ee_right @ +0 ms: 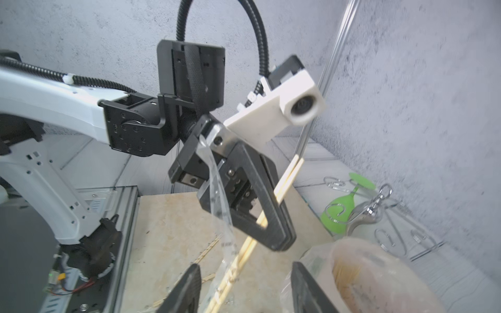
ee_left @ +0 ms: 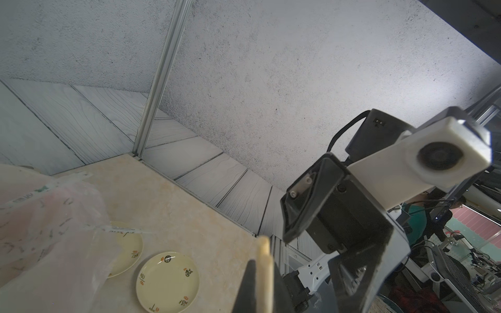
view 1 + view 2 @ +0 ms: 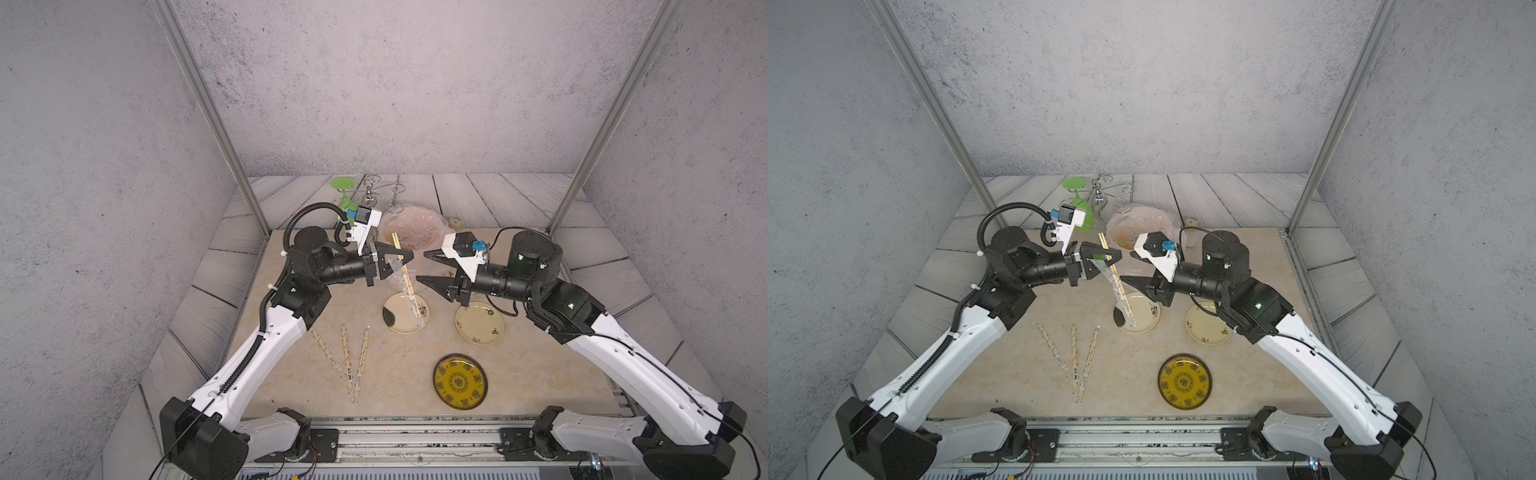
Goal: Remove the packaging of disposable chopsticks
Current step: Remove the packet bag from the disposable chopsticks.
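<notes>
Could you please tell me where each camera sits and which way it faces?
Top views: above the arms' bases, looking down at the table; both arms, left hand, right hand show.
Left wrist: faces the right hand; own finger shows, beside the chopsticks.
Right wrist: faces the left hand; own fingertips show.
Shared: both wrist views show the chopsticks.
</notes>
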### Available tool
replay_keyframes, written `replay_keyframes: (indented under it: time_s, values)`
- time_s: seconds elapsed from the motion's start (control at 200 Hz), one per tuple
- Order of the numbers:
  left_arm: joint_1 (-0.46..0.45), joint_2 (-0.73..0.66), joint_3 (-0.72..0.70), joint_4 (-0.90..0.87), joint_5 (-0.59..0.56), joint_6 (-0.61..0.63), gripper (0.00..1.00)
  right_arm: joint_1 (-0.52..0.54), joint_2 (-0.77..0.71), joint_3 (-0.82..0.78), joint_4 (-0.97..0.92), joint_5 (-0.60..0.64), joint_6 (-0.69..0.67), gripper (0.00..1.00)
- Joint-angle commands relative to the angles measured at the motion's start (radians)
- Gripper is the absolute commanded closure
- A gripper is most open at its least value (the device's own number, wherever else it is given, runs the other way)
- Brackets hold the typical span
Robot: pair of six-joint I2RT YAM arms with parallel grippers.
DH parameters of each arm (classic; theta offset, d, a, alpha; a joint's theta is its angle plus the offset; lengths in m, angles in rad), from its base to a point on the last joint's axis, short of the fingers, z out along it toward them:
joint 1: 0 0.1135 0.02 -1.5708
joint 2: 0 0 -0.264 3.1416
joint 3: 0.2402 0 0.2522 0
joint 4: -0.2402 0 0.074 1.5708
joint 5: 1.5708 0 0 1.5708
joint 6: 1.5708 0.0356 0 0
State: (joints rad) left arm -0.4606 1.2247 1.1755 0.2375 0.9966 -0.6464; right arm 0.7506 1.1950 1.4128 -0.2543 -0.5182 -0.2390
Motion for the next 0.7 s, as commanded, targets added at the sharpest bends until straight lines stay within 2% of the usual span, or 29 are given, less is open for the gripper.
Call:
replay_keyframes:
  time_s: [0.0, 0.35, 0.415, 0.49, 0.616, 0.696]
  values:
    - [0.000, 0.003, 0.030, 0.002, 0.000, 0.018, 1.00, 0.010, 0.048, 0.049, -0.009, -0.054, -0.075, 0.54]
    - [0.001, 0.009, 0.030, 0.000, -0.004, 0.022, 1.00, 0.082, 0.121, 0.090, -0.010, -0.071, -0.085, 0.60]
    - [0.000, 0.009, 0.028, -0.003, -0.007, 0.027, 1.00, 0.095, 0.127, 0.092, -0.003, -0.048, -0.078, 0.76]
    - [0.001, 0.007, 0.029, -0.007, -0.008, 0.031, 1.00, 0.102, 0.127, 0.087, 0.009, -0.034, -0.065, 0.81]
    - [0.003, -0.002, 0.029, -0.034, -0.030, 0.056, 1.00, 0.108, 0.108, 0.071, 0.013, 0.018, -0.038, 1.00]
    - [0.016, -0.011, 0.028, -0.046, -0.060, 0.061, 1.00, 0.109, 0.083, 0.042, 0.014, 0.038, -0.032, 1.00]
